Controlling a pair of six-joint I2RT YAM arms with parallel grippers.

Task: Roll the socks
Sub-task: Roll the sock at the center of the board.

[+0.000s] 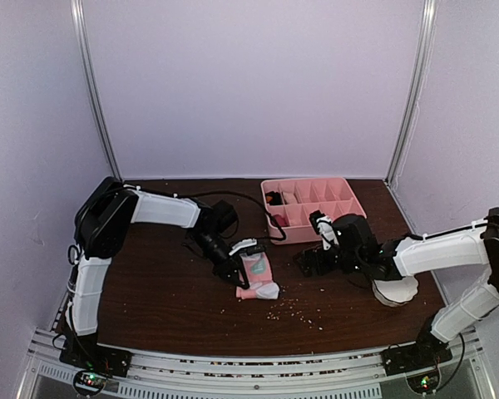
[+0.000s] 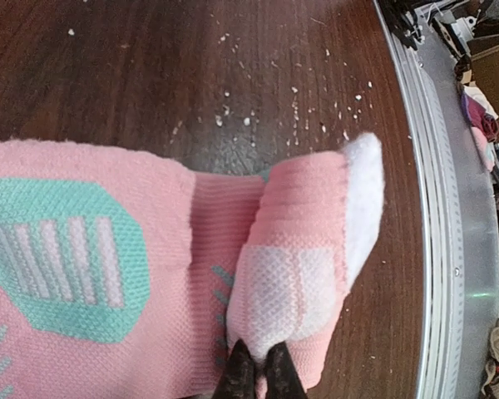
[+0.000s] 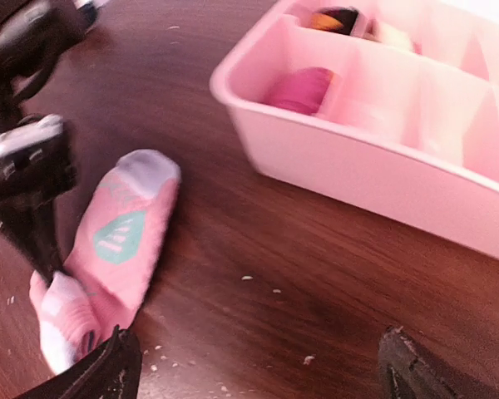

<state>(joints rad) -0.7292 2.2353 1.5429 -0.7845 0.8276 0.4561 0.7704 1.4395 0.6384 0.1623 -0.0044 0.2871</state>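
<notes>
Left jaws: pinched shut on folded end of pink sock point(image 2: 299, 241)
Right jaws: spread wide, empty, over bench point(image 3: 316, 249)

The left arm point(image 1: 162, 209) rises from its base, bends sharply at the elbow and reaches to the right, its wrist angled downward. The left gripper point(image 2: 259, 366) has its 2 dark fingers pressed together, pinching a fold of the pink sock point(image 2: 299, 249). The right arm point(image 1: 437, 251) stretches leftward, forearm low and nearly level. The right gripper point(image 3: 262, 378) holds its 2 fingers spread wide, gripping nothing.
</notes>
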